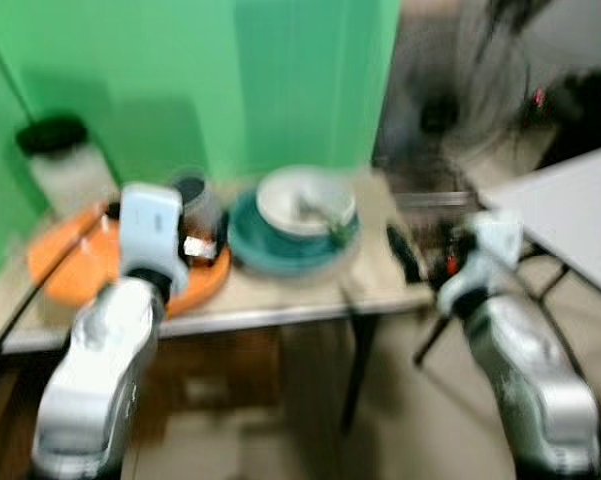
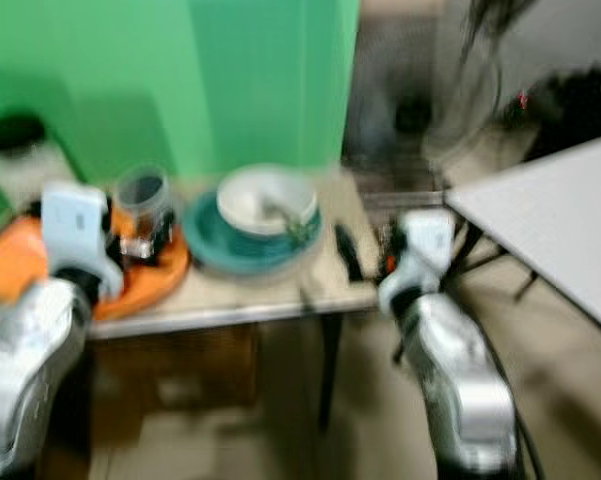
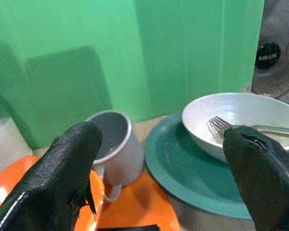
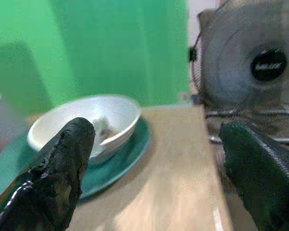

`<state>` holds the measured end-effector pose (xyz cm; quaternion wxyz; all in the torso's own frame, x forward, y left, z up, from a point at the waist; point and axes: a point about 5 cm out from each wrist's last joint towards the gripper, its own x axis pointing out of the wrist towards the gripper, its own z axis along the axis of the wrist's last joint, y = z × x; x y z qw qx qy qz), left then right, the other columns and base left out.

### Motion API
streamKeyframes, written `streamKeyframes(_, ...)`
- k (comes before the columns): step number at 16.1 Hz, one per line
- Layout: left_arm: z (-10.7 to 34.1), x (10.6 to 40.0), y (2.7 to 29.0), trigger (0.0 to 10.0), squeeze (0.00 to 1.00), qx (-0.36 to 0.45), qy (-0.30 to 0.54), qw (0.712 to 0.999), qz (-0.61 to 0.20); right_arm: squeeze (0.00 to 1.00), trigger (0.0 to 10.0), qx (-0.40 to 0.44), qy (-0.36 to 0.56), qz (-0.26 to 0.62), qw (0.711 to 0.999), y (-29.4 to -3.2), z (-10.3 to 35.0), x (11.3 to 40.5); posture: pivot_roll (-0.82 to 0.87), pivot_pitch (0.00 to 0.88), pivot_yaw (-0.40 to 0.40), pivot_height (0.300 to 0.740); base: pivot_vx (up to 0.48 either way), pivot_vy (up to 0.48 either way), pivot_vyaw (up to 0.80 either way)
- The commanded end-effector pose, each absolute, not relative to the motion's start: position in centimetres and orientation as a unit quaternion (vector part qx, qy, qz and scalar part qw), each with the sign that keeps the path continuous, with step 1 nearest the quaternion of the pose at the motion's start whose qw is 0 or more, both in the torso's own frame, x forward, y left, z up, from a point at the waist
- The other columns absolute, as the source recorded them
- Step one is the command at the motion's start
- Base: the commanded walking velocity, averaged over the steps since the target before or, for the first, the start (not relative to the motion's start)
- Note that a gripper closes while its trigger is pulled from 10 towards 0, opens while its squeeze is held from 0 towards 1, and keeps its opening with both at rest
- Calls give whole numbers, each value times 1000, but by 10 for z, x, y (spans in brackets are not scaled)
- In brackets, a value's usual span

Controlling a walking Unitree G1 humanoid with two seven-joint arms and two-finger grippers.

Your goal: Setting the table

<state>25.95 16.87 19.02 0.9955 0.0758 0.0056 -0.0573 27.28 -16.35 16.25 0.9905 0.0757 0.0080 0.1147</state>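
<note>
A narrow beige table (image 1: 380, 285) stands against a green wall. On it are an orange tray (image 1: 70, 262), a metal mug (image 3: 113, 144) at the tray's edge, and a teal plate (image 3: 182, 175) holding a white bowl (image 3: 240, 113). A fork (image 3: 240, 128) rests in the bowl. My left gripper (image 3: 163, 139) is open over the tray, pointing between mug and plate, with nothing between its fingers. My right gripper (image 4: 156, 130) is open too, at the table's right end, facing the bowl (image 4: 86, 125) and touching nothing. Both head views are blurred.
A clear jar with a black lid (image 1: 65, 160) stands at the table's back left. A standing fan (image 4: 259, 62) is just past the table's right end. A grey tabletop (image 1: 570, 210) juts in at the right. A cardboard box stands on the floor below.
</note>
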Motion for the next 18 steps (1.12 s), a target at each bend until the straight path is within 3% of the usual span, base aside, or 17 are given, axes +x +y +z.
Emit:
streamKeyframes(1,189,260,168,10000,0,73,16,996,-54,0,10000,88,10,103,991,-171,167,276,-29,13,53,740,0,0,0)
streamKeyframes(2,188,260,168,10000,0,72,21,996,-53,0,10000,92,7,107,990,-171,169,276,-30,14,52,740,0,0,0)
streamKeyframes(3,187,260,165,10000,145,39,25,997,-62,1000,10000,88,9,108,990,-172,173,280,-34,13,49,740,0,0,0)
streamKeyframes(4,187,260,163,10000,627,41,23,997,-62,1000,10000,83,7,106,991,-172,175,282,-35,12,45,740,0,0,0)
streamKeyframes(5,187,259,162,10000,1000,45,21,997,-64,1000,10000,74,6,105,992,-172,176,283,-34,10,40,740,0,0,0)
streamKeyframes(13,195,261,168,10000,1000,79,-5,995,-58,1000,10000,88,14,159,983,-156,181,289,-20,21,16,740,0,0,0)
streamKeyframes(16,192,262,165,10000,1000,72,-3,995,-71,1000,10000,63,32,182,981,-147,189,299,-55,17,25,740,0,0,0)
streamKeyframes(18,182,263,161,10000,1000,94,11,991,-99,1000,10000,10,91,183,979,-140,186,314,-75,0,41,740,0,0,0)
